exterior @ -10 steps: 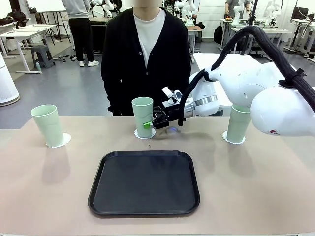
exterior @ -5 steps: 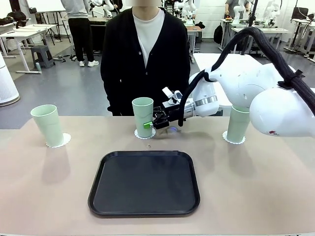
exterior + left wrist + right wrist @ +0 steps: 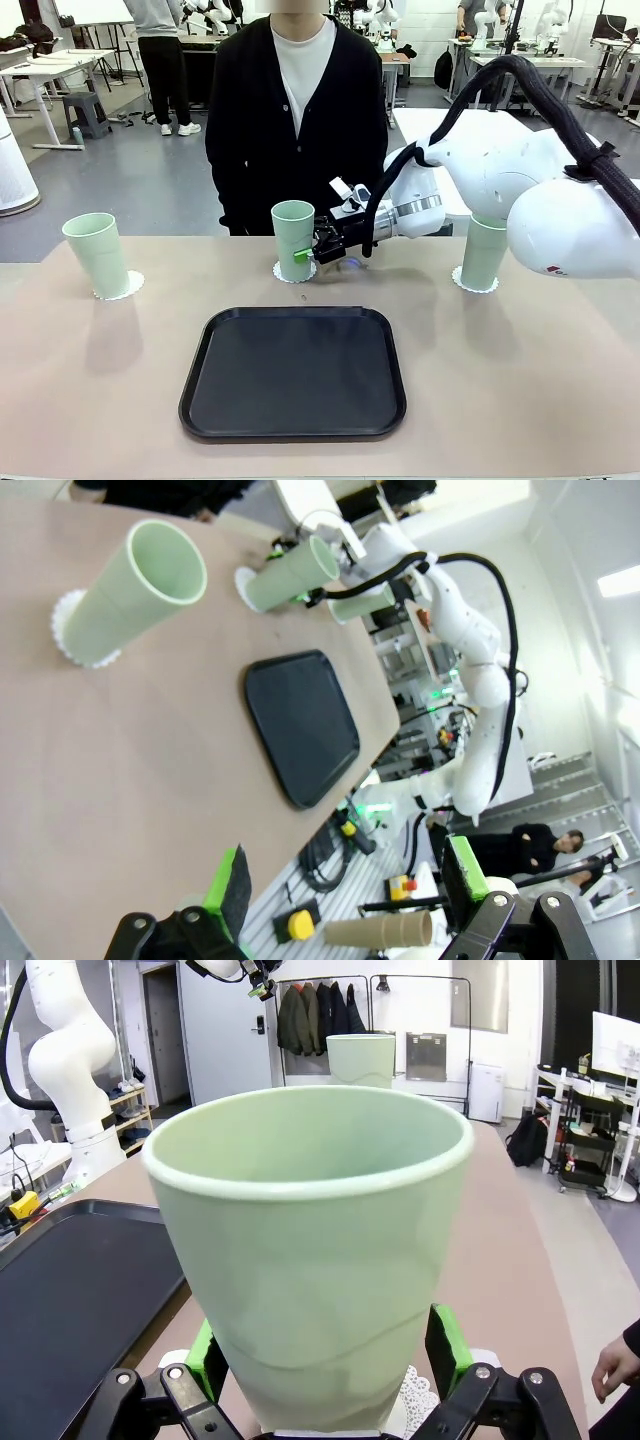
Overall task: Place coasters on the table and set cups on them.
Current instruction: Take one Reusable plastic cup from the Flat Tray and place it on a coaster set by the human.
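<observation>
Three pale green cups stand on white scalloped coasters on the tan table [image 3: 540, 370]. The left cup [image 3: 97, 253] is on its coaster [image 3: 120, 287], and the right cup [image 3: 486, 250] on its coaster [image 3: 476, 282]. The middle cup [image 3: 293, 235] stands upright on the middle coaster [image 3: 295, 272]. My right gripper [image 3: 303, 255] is open around its lower half, a green pad close on each side. The right wrist view has this cup [image 3: 310, 1250] between the fingers [image 3: 442, 1348]. My left gripper [image 3: 348, 880] is open and holds nothing, high off the table's left end, looking at the left cup [image 3: 130, 595].
A black tray [image 3: 293, 372] lies empty in the middle, in front of the middle cup. A person in a black cardigan [image 3: 295, 120] stands at the far edge right behind that cup. One hand [image 3: 615, 1365] hangs beside the table.
The right gripper's jaws have parted from the middle cup. The cup has settled slightly to the right and stands straighter on its coaster. Neither arm has shifted otherwise.
</observation>
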